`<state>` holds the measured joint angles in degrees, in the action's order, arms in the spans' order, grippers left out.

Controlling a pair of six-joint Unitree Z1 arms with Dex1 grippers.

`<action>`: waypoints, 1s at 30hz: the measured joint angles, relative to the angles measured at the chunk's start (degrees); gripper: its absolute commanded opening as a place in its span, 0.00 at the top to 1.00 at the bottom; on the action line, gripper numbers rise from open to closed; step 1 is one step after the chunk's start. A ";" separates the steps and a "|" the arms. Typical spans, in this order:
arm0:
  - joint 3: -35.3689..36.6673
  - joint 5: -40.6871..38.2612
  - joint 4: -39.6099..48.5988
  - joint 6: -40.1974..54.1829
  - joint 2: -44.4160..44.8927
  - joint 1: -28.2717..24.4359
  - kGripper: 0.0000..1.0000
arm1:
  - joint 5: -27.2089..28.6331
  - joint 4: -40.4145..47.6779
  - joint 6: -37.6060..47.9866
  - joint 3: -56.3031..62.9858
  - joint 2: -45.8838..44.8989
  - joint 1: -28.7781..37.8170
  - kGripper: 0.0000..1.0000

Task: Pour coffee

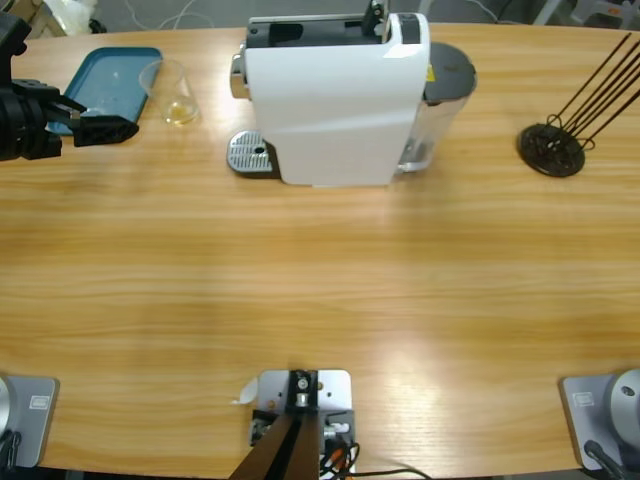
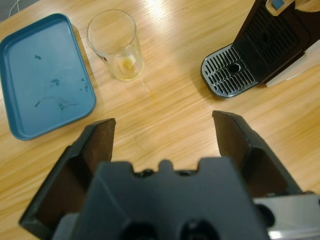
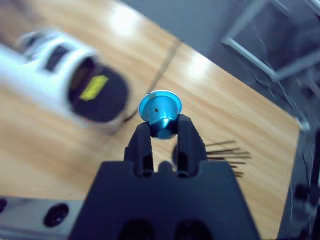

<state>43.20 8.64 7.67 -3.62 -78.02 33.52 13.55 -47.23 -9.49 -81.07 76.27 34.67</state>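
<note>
- Here, left gripper (image 2: 162,132): fingers (image 2: 97,145) spread wide, nothing between them, nothing touched. Bare worktop (image 2: 165,115) shows in the gap.
- In the high view the left gripper (image 1: 100,128) sits at the worktop's left edge, its tips over the near corner of the tray (image 1: 110,70), pointing toward the glass (image 1: 172,92).
- Glass (image 2: 116,44): clear, upright on the worktop, just beside the blue tray's (image 2: 42,80) long edge; whether they touch cannot be told. Well apart from the left fingers.
- Coffee (image 2: 127,64): a shallow pale yellowish pool in the bottom of the glass; also seen from above (image 1: 180,113).
- Machine (image 1: 335,100): white body, standing behind the middle of the worktop, to the right of the glass. Its round perforated drip plate (image 1: 250,153) projects at lower left; the same plate (image 2: 229,76) appears in the left wrist view, nothing on it.
- Right gripper (image 3: 164,131): fingers (image 3: 144,145) narrow, closed on a small blue capsule (image 3: 160,114), flat rim facing the camera. Held in the air above the worktop; machine (image 3: 65,75) blurred to the left.
- Right gripper cannot be found in the high view.
- Black wire stand (image 1: 555,148) at the worktop's far right, thin rods slanting up; its rods (image 3: 225,152) also show behind the right gripper.
</note>
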 measured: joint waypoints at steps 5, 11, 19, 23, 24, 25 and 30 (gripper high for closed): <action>0.00 -0.68 -0.02 0.00 0.02 0.00 0.17 | -7.73 -6.86 -6.64 -7.20 -3.47 6.47 1.00; 0.00 -1.54 -0.03 0.00 0.03 0.00 0.17 | -20.17 -10.40 -9.52 -16.12 -4.47 10.24 1.00; 0.00 -1.57 -0.03 0.00 0.02 0.00 0.17 | -32.80 -6.18 -10.83 -20.66 6.34 14.99 1.00; 0.00 -1.57 -0.08 0.00 0.02 0.00 0.17 | -34.72 -5.97 -13.26 -24.13 13.76 15.64 1.00; 0.00 -1.57 -0.08 0.00 0.02 0.00 0.17 | -34.77 -5.97 -13.91 -25.04 15.38 15.64 1.00; 0.00 -1.57 -0.08 0.00 0.02 0.00 0.17 | -34.77 -5.97 -14.62 -25.68 16.97 15.64 1.00; 0.00 -1.71 -0.08 0.00 0.01 0.00 0.17 | -34.77 -5.97 -17.12 -28.35 23.07 15.47 1.00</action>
<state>43.20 6.92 7.58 -3.62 -78.01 33.52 -21.22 -53.21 -26.61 -109.42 99.34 50.14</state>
